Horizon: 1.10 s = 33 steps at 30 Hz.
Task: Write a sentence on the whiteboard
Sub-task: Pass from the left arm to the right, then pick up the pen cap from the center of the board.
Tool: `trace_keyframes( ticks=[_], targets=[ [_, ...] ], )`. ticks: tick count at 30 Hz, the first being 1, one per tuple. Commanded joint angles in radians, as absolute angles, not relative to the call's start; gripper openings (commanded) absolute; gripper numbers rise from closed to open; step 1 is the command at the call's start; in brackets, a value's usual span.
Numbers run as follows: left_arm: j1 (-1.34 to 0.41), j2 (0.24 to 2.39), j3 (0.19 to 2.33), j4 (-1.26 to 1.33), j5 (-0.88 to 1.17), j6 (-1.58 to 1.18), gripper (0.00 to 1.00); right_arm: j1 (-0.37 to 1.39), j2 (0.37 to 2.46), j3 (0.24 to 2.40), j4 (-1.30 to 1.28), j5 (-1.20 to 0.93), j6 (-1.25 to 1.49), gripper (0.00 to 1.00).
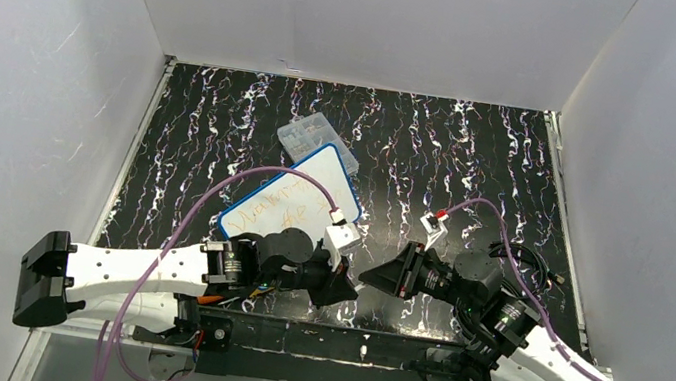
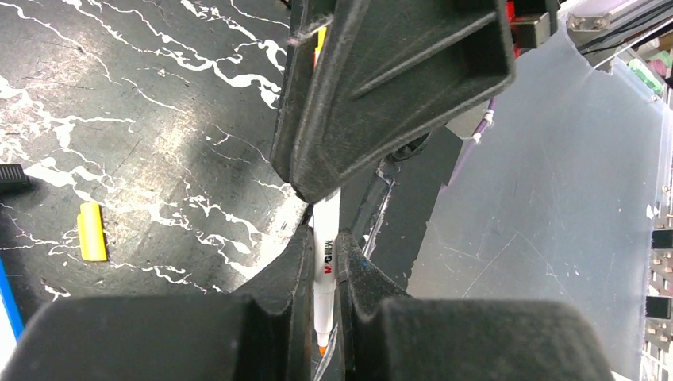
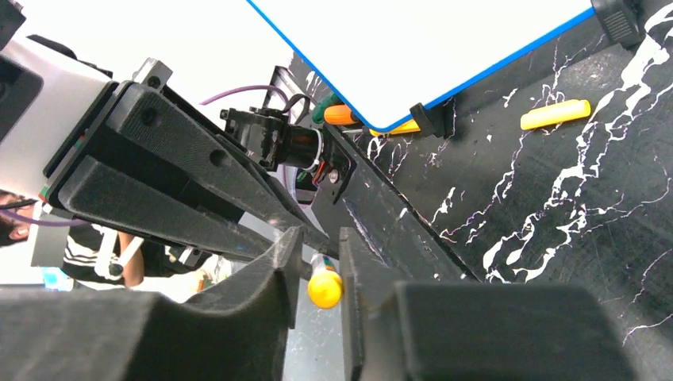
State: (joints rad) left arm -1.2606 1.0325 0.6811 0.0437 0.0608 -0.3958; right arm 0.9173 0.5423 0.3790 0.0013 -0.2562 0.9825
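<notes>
The whiteboard (image 1: pixel 298 195) lies tilted left of the table's centre, its blue rim also showing in the right wrist view (image 3: pixel 413 48). The sentence (image 1: pixel 282 216) is faint orange lettering on its near half. My left gripper (image 1: pixel 340 287) (image 2: pixel 325 238) is shut on a white marker (image 2: pixel 325 266), orange tip pointing back at the wrist. My right gripper (image 1: pixel 372 276) (image 3: pixel 319 246) faces it head-on. Its jaws stand narrowly round the marker's yellow end (image 3: pixel 324 289), which rests against one finger with a small gap to the other.
A clear compartment box (image 1: pixel 319 137) sits just beyond the whiteboard. A yellow cap (image 2: pixel 91 232) (image 3: pixel 555 114) lies loose on the black marbled table. Orange and green tools (image 3: pixel 345 115) poke out near the board's corner. Black cables (image 1: pixel 526 259) lie at the right.
</notes>
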Motion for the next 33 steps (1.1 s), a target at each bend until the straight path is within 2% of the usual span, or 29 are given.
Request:
trace_keyframes(
  ticks=[1, 4, 5, 6, 8, 10, 12, 15, 17, 22, 31, 33],
  targets=[
    [-1.249, 1.011, 0.676, 0.057, 0.024, -0.423, 0.00, 0.916, 0.535, 0.373, 0.061, -0.232, 1.000, 0.24],
    [-1.242, 1.005, 0.676, 0.057, 0.014, -0.437, 0.00, 0.916, 0.534, 0.386, 0.032, -0.203, 0.986, 0.06],
    [-1.239, 1.004, 0.676, 0.057, 0.014, -0.442, 0.05, 0.916, 0.533, 0.400, 0.011, -0.171, 0.975, 0.02],
    [-1.237, 1.003, 0.674, 0.058, 0.014, -0.445, 0.16, 0.916, 0.533, 0.413, -0.014, -0.143, 0.962, 0.01],
    [-1.232, 1.009, 0.673, 0.054, -0.022, -0.447, 0.44, 0.916, 0.534, 0.452, -0.108, -0.070, 0.923, 0.01],
    [-1.222, 1.020, 0.678, 0.027, -0.035, -0.443, 0.60, 0.916, 0.548, 0.512, -0.222, 0.044, 0.851, 0.01],
    [-1.204, 1.032, 0.685, -0.025, -0.049, -0.431, 0.68, 0.916, 0.582, 0.588, -0.351, 0.177, 0.791, 0.01],
    [-1.169, 1.056, 0.680, -0.052, -0.047, -0.401, 0.70, 0.916, 0.667, 0.680, -0.491, 0.363, 0.709, 0.01],
    [-1.138, 1.088, 0.686, -0.071, -0.025, -0.370, 0.68, 0.915, 0.726, 0.718, -0.519, 0.445, 0.665, 0.01],
    [-1.122, 1.213, 0.738, -0.135, -0.027, -0.238, 0.64, 0.881, 0.839, 0.769, -0.479, 0.518, 0.553, 0.01],
    [-1.102, 1.376, 0.788, -0.137, -0.091, -0.121, 0.52, 0.682, 0.881, 0.779, -0.403, 0.327, 0.476, 0.01],
    [-1.099, 1.406, 0.804, -0.139, -0.089, -0.108, 0.46, 0.658, 0.880, 0.772, -0.403, 0.289, 0.477, 0.01]
  ],
)
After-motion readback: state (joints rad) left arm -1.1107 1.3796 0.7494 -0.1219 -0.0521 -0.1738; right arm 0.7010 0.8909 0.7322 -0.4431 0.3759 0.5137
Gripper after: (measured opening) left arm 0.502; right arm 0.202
